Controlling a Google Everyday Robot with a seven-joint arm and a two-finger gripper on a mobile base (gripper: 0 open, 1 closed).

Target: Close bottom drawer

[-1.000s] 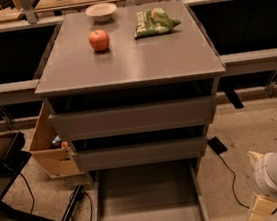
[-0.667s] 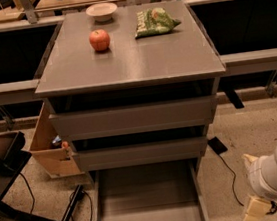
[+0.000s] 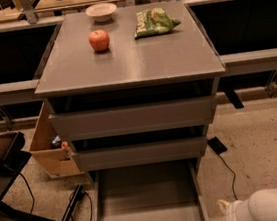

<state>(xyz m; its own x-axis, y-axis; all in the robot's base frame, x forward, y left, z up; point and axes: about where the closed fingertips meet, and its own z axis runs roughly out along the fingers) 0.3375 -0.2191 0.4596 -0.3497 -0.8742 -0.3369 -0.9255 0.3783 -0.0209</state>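
Note:
The bottom drawer (image 3: 148, 202) is pulled far out of the grey cabinet, and its shallow grey tray looks bare inside. Its front panel is cut off by the lower frame edge. Above it, the middle drawer (image 3: 140, 153) and the top drawer (image 3: 133, 118) each stick out a little. My gripper is at the bottom right corner, at the end of the white rounded arm (image 3: 271, 208), on the floor side to the right of the open drawer. It is mostly cut off by the frame edge and is apart from the drawer.
On the cabinet top (image 3: 127, 58) lie a red apple (image 3: 99, 39), a white bowl (image 3: 101, 11) and a green snack bag (image 3: 154, 22). A cardboard box (image 3: 50, 148) stands left of the cabinet. Black cables (image 3: 66, 217) and a black chair (image 3: 0, 154) are at the left.
My white arm has moved down and slightly left, lower in the bottom right corner. Its yellowish end has dropped below the frame edge. The drawers have not moved.

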